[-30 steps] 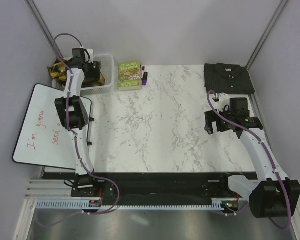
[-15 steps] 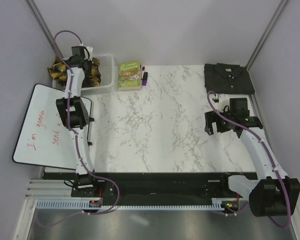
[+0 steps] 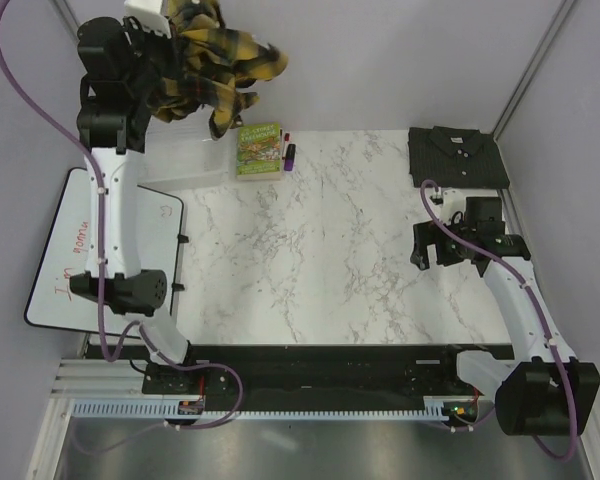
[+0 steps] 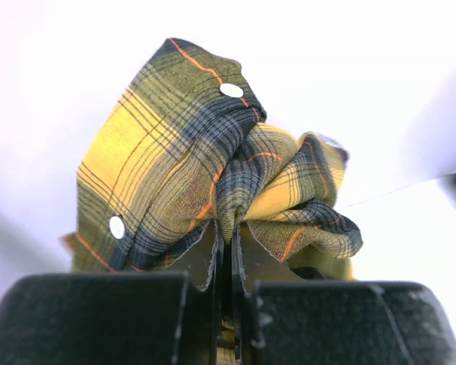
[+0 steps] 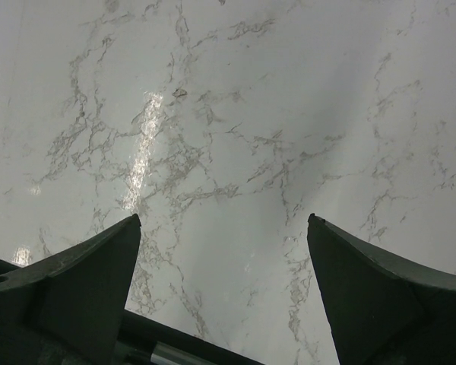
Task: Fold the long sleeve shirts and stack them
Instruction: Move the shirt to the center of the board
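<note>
Nearest the arm bases, a white dry-erase board with red handwriting [image 3: 55, 265] is lying at the left edge of the white marble-patterned worktop [image 3: 320, 250]. On the right side, the right fingers [image 5: 83, 281] are standing wide apart, gripping nothing and hovering over bare marble. Just beyond them, a plain dark charcoal grey collared shirt [image 3: 458, 155] is lying folded flat in the far right corner. Along the far edge, a green paperback book [image 3: 259, 150] is lying flat, and a clear plastic basket [image 3: 195, 168] is sitting just to its left. Above that basket the left arm is reaching high. The left fingers [image 4: 201, 258] are pinching almost shut on a fold of the yellow-and-black plaid shirt with thin red lines [image 3: 225, 60], which is hanging bunched in the air, clear of the worktop.
</note>
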Robot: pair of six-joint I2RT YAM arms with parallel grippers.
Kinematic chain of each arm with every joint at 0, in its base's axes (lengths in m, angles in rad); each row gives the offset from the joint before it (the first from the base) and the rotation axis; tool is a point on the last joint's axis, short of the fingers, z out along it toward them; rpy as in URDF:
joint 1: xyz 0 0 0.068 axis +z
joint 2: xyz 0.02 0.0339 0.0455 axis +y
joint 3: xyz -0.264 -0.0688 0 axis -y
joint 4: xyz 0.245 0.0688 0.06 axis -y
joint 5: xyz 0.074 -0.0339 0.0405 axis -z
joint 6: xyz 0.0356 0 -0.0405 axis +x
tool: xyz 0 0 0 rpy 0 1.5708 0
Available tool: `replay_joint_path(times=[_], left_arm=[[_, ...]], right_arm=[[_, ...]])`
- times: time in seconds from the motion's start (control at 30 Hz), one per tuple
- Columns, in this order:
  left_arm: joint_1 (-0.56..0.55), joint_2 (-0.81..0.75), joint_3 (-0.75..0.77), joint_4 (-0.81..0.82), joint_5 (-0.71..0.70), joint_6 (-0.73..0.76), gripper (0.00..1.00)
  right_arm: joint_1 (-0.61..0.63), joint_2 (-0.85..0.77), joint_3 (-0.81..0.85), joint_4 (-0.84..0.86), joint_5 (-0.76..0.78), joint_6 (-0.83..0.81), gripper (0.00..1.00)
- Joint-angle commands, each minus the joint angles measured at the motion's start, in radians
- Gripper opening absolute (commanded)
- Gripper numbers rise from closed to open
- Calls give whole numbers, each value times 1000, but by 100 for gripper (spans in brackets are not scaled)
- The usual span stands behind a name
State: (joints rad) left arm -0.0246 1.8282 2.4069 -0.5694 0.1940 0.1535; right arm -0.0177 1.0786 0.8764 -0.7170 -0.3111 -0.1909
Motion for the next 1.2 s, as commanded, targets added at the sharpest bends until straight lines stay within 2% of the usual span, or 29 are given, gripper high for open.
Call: replay_joint_path(times=[0.0, 0.2, 0.27, 0.3, 0.33, 0.37, 0.4, 0.47, 0.53, 0.57, 0.6, 0.7, 0.83, 0.97, 1.0, 1.07, 1.1, 1.17], left_arm=[[-136, -144, -45, 62, 137, -103, 2], [-239, -266, -170, 51, 249, -290, 2], [-268, -317, -303, 46, 284, -307, 2], [-282, -337, -362, 43, 324, -295, 10], [-297, -358, -484, 31, 338, -269, 28], [-316, -416, -550, 26, 343, -206, 57], [-316, -444, -616, 17, 340, -177, 99], [-293, -489, -756, -59, 297, -59, 99], [-217, -530, -877, -84, 459, -29, 99], [-131, -544, -919, -87, 522, -20, 99], [-109, -570, -955, -95, 572, 12, 99], [-103, -590, -1100, -116, 475, 128, 99], [-106, -531, -1172, -126, 407, 230, 98], [-113, -404, -1169, -101, 360, 245, 94], [-118, -373, -1167, -90, 322, 238, 93], [-129, -287, -1151, -86, 302, 236, 88], [-133, -268, -1149, -87, 285, 242, 83], [-136, -265, -1169, -89, 285, 277, 80]], right_arm=[[-25, -32, 44, 4, -49, -1, 98], [-53, -43, 55, -4, -77, 1, 98], [-62, -40, 70, -9, -77, -2, 98], [-62, -37, 75, -10, -79, -4, 98], [-65, -31, 87, -15, -79, -7, 98], [-67, -28, 93, -16, -79, -16, 98], [-65, -20, 102, -22, -77, -25, 98], [-67, -9, 131, -59, -71, -53, 98], [-70, 0, 160, -114, -57, -123, 98], [-70, 3, 170, -133, -49, -151, 98], [-74, 13, 179, -151, -37, -216, 98], [-105, 53, 216, -208, 39, -333, 98], [-226, 151, 277, -226, 104, -435, 97], [-289, 225, 366, -304, 51, -466, 94], [-288, 231, 378, -332, -48, -472, 94], [-260, 236, 401, -409, -127, -469, 94], [-233, 239, 401, -423, -137, -460, 93], [-128, 224, 368, -430, -122, -438, 91]])
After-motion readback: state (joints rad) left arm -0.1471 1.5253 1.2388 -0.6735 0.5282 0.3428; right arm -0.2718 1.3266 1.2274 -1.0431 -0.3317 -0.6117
